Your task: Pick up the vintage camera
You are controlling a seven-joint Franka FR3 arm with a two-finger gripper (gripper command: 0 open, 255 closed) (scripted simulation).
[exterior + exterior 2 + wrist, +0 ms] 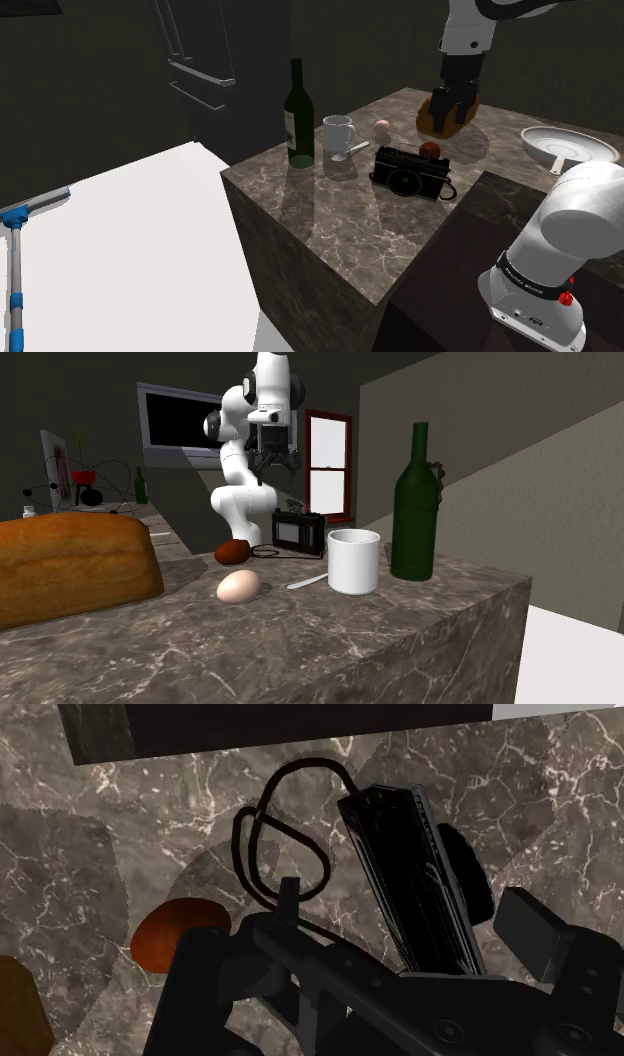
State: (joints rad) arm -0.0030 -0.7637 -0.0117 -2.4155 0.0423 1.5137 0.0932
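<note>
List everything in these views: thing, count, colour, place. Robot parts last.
counter: 1, dark marbled, under the items.
camera: 1, black with strap, mid-counter.
bottle: 1, dark green, upright beside the mug.
mug: 1, white, between bottle and egg.
spoon: 1, pale, lying by the mug.
egg: 1, pale, behind the camera in the shoulder view.
lump: 1, red-brown, next to the camera.
loaf: 1, brown, on the counter beyond the lump.
pan: 1, white, shoulder view's right.
mop: 1, blue and white, shoulder view's left edge.
arm: 1, white.
tool: 1, black, open, above the camera, not touching.
</note>
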